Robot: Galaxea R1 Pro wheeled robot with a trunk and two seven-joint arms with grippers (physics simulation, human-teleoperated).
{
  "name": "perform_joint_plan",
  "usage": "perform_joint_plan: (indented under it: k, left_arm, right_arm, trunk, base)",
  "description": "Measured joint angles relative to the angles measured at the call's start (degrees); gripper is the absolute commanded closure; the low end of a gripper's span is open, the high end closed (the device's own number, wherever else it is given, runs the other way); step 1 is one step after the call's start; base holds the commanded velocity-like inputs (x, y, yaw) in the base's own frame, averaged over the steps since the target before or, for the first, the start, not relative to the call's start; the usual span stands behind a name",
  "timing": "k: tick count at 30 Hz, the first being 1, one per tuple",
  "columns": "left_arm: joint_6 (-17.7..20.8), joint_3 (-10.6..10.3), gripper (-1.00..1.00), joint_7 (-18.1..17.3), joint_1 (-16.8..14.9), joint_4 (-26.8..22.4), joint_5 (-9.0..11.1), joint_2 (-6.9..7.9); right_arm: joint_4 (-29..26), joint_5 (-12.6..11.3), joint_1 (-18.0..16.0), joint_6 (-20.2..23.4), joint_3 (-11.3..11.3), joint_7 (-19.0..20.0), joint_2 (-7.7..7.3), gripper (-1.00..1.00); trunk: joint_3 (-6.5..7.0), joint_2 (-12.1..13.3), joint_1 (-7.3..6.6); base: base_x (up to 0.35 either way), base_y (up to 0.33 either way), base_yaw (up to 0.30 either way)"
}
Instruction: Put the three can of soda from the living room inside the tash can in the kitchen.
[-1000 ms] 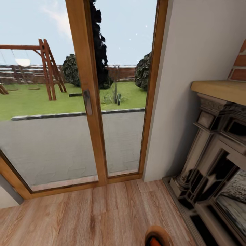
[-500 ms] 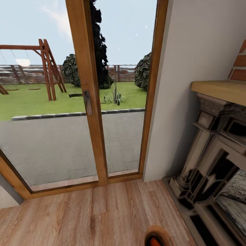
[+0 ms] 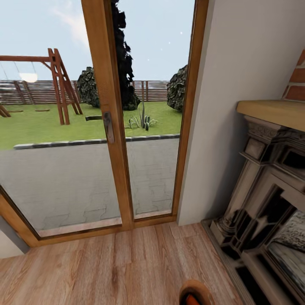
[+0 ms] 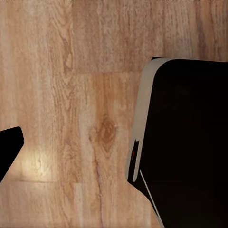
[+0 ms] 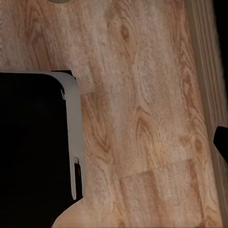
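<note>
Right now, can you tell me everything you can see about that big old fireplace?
The fireplace stands at the right of the head view, against the pale wall beside the garden doors. It looks like carved stone, cream with dark recessed panels and stepped mouldings. A light wooden mantel shelf sits on top, with red brick above it. Its base meets the wood floor. The picture's edge cuts off its far side.

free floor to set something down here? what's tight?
Bare wood floor runs from the glass doors' wooden sill back toward the camera. Tight on the right: the stone fireplace base borders the floor. A round brown rim with orange inside sits at the bottom edge.
</note>
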Motion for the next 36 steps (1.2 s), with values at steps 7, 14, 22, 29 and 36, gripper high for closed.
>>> perform_joint_plan:
  k: [7, 14, 22, 29, 36]
  left_arm:
    - [0.0, 0.01, -1.0, 0.01, 0.0, 0.0, 0.01, -0.13]
    - [0.0, 0.07, -1.0, -0.01, 0.0, 0.0, 0.01, -0.16]
    - [0.0, 0.05, -1.0, 0.0, 0.0, 0.0, 0.03, -0.16]
    - [0.0, 0.06, -1.0, 0.01, -0.01, 0.0, 0.0, -0.17]
    - [0.0, 0.01, -1.0, -0.01, 0.0, 0.0, 0.03, -0.17]
  right_arm:
    - [0.08, 0.07, 0.0, 0.0, 0.08, 0.02, 1.5, -1.0]
    - [0.03, -0.03, 0.0, 0.0, 0.02, 0.02, 3.41, -1.0]
    - [-0.37, -0.06, 0.0, 0.0, 0.08, 0.02, 3.65, -1.0]
    - [-0.32, -0.07, 0.0, 0.0, 0.08, 0.01, 3.61, -1.0]
    - [-0.33, -0.07, 0.0, 0.0, 0.08, 0.01, 3.64, -1.0]
  trunk:
    - [0.0, 0.0, 0.0]
    - [0.0, 0.0, 0.0]
    - [0.0, 0.0, 0.0]
    - [0.0, 0.0, 0.0]
    - [0.0, 0.0, 0.0]
  base:
    - [0.0, 0.0, 0.0]
    - [0.0, 0.0, 0.0]
    - [0.0, 0.0, 0.0]
    - [0.0, 0.0, 0.0]
    - [0.0, 0.0, 0.0]
